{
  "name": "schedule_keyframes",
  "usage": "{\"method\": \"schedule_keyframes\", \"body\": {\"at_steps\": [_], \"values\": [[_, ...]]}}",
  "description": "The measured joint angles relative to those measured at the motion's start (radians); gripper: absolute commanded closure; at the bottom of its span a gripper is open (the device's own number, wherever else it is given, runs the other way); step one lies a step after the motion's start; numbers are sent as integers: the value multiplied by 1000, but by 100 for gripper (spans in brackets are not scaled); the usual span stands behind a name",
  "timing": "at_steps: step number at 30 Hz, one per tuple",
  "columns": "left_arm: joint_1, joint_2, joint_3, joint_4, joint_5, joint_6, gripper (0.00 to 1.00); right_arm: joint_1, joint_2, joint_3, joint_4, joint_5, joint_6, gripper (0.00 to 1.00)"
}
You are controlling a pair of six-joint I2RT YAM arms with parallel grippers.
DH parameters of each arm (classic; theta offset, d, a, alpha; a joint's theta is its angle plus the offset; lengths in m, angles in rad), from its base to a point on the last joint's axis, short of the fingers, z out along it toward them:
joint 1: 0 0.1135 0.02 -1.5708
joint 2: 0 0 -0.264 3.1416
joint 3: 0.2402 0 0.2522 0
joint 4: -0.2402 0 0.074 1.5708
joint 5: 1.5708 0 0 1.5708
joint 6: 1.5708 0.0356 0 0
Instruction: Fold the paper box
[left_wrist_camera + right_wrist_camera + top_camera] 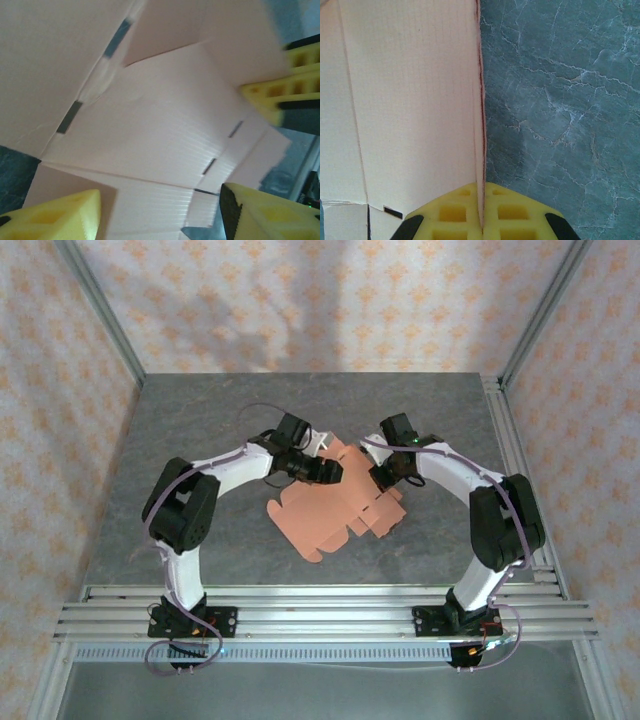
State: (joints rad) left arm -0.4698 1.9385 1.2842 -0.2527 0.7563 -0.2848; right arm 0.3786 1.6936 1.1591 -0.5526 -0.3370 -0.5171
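Note:
The paper box is a salmon-pink die-cut sheet lying partly flat mid-table, its far panels lifted between the two grippers. My left gripper hovers at the sheet's far left part. In the left wrist view the left gripper is open, its yellow fingers wide apart over the creased paper box. My right gripper is at the far right edge. In the right wrist view the right gripper is shut on a raised panel of the paper box, seen edge-on.
The grey marbled table has bare surface around the sheet and to the right of the pinched panel. Aluminium rails run along the near edge. Patterned walls and metal posts close in the sides.

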Motion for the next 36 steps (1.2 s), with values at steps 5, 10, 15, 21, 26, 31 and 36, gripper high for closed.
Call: {"method": "schedule_keyframes", "body": {"at_steps": [5, 10, 15, 21, 26, 31, 36], "values": [[-2, 93, 14, 30, -4, -3, 34, 2, 0, -4, -8, 4, 0, 100], [-14, 99, 16, 51, -15, -5, 34, 0, 0, -6, -8, 16, 0, 100], [-25, 73, 3, 53, -37, -5, 33, 0, 0, -6, -8, 27, 0, 100], [-32, -76, -62, 68, -83, -9, 9, 5, 0, -19, 34, 76, 4, 100], [-31, -271, -124, 141, -188, -2, 0, 20, -17, -55, 87, 142, 10, 100], [10, -388, -223, 264, -270, -32, 0, 46, -53, -75, 138, 184, 20, 100], [111, -424, -319, 322, -305, -108, 0, 52, -58, -74, 137, 175, 27, 100]]}}
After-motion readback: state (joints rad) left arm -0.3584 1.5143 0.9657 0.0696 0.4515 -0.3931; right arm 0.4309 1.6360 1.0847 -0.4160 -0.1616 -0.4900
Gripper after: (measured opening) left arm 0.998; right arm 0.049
